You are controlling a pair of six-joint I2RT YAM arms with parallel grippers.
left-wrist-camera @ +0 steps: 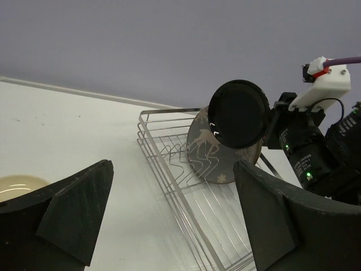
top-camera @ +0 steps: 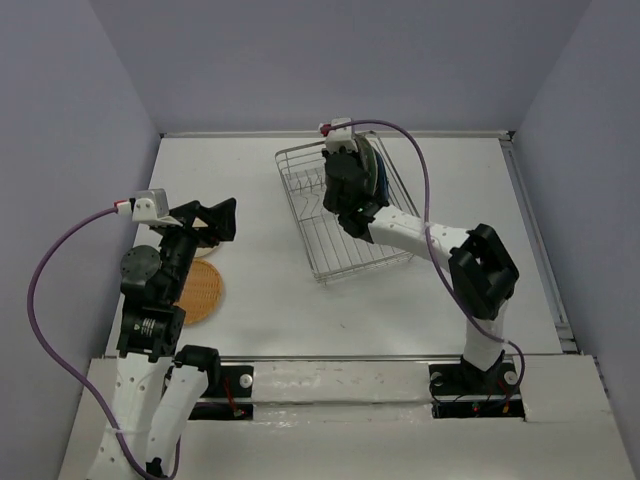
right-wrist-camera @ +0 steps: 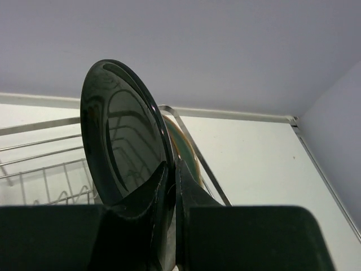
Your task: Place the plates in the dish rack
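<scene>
Pinching the small black plate's (right-wrist-camera: 121,135) rim, my right gripper (right-wrist-camera: 172,169) could have knocked the grey patterned plate (left-wrist-camera: 211,164) in the dish rack (top-camera: 335,250); my left gripper (top-camera: 218,222) gaped wide.

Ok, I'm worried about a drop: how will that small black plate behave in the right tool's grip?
The black plate looks glossy, mirroring the dish rack wires, so probably slippery. The right tool pinches only its rim, so it may pivot. It looks rigid, likely brittle; a fall onto the rack could chip it.
</scene>
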